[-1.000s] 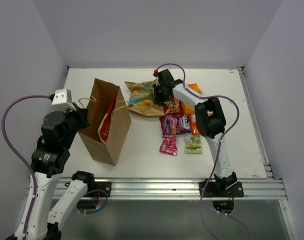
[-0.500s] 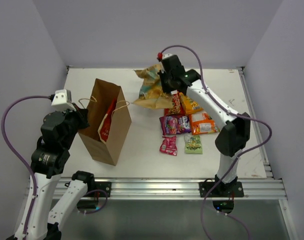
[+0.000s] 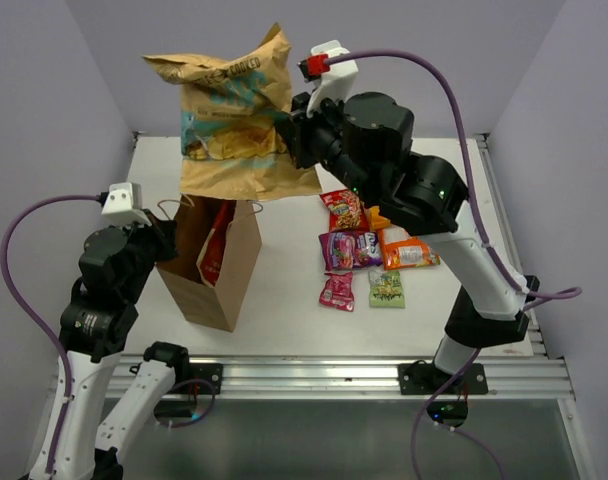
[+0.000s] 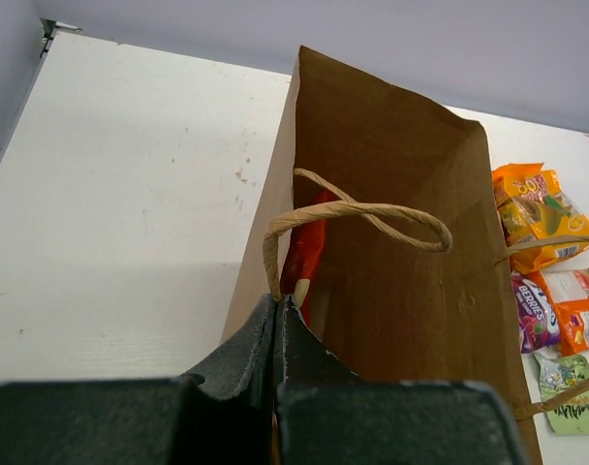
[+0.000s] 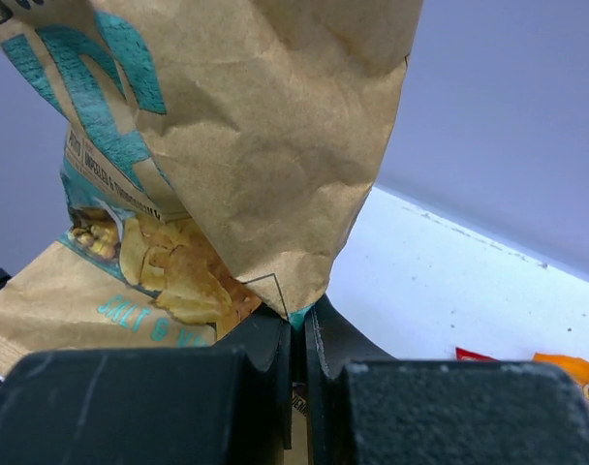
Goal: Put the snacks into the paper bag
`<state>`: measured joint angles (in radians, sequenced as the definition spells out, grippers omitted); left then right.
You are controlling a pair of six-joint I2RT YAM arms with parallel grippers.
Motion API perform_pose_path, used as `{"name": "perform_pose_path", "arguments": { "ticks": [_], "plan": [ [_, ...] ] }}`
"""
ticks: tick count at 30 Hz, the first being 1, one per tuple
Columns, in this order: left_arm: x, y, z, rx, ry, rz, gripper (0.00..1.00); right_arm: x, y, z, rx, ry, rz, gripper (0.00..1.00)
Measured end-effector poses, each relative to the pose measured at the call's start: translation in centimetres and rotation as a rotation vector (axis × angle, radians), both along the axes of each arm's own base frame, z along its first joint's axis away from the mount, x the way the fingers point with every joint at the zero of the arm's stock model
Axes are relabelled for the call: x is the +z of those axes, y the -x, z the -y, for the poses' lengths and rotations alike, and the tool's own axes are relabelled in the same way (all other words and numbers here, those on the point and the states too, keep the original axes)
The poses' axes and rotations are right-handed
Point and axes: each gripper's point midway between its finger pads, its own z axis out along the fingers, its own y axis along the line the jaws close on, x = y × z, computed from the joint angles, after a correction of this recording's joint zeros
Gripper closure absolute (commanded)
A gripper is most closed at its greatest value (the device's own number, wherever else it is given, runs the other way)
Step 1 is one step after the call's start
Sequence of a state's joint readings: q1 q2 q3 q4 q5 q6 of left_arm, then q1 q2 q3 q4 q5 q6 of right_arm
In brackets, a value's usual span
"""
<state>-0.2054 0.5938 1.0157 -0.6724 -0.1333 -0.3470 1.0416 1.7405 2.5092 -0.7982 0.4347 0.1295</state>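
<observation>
The brown paper bag (image 3: pixel 216 262) stands open at the left of the table, a red packet (image 3: pixel 217 240) inside it. My left gripper (image 3: pixel 166 238) is shut on the bag's left rim by its handle (image 4: pixel 357 209). My right gripper (image 3: pixel 289 130) is shut on the edge of the large tan-blue chip bag (image 3: pixel 229 112) and holds it high above the bag's mouth; it fills the right wrist view (image 5: pixel 246 145). Several small packets lie on the table: red (image 3: pixel 344 210), purple (image 3: pixel 349 249), pink (image 3: pixel 336 291), green (image 3: pixel 386 288), orange (image 3: pixel 406 247).
The white table (image 3: pixel 284 310) has a metal rail along its near edge (image 3: pixel 314 375) and grey walls at the back and both sides. My right arm (image 3: pixel 424 200) reaches across above the small packets.
My right gripper has lifted the tan-blue chip bag off the table and carried it up and to the left, to above the paper bag. The left gripper has not moved.
</observation>
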Motion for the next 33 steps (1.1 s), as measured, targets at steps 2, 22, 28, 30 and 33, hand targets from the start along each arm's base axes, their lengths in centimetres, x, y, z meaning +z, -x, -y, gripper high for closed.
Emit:
{"name": "perform_pose_path", "arguments": {
  "ticks": [2, 22, 28, 30, 33],
  "plan": [
    [0.0, 0.0, 0.0, -0.002, 0.001, 0.001, 1.0, -1.0, 0.5, -1.1, 0.01, 0.022, -0.011, 1.0],
    [-0.3, 0.6, -0.1, 0.0, -0.006, -0.011, 1.0, -14.3, 0.0, -11.0, 0.033, 0.298, -0.14, 1.0],
    [-0.3, 0.6, -0.2, -0.002, -0.013, -0.01, 1.0, -17.0, 0.2, -12.2, 0.037, 0.362, -0.168, 1.0],
    [-0.4, 0.7, -0.2, -0.003, -0.021, -0.014, 1.0, -18.9, 0.3, -12.7, 0.033, 0.407, -0.185, 1.0],
    [-0.4, 0.8, -0.3, -0.004, -0.021, -0.014, 1.0, -21.6, 0.9, -12.9, 0.034, 0.477, -0.216, 1.0]
  ]
}}
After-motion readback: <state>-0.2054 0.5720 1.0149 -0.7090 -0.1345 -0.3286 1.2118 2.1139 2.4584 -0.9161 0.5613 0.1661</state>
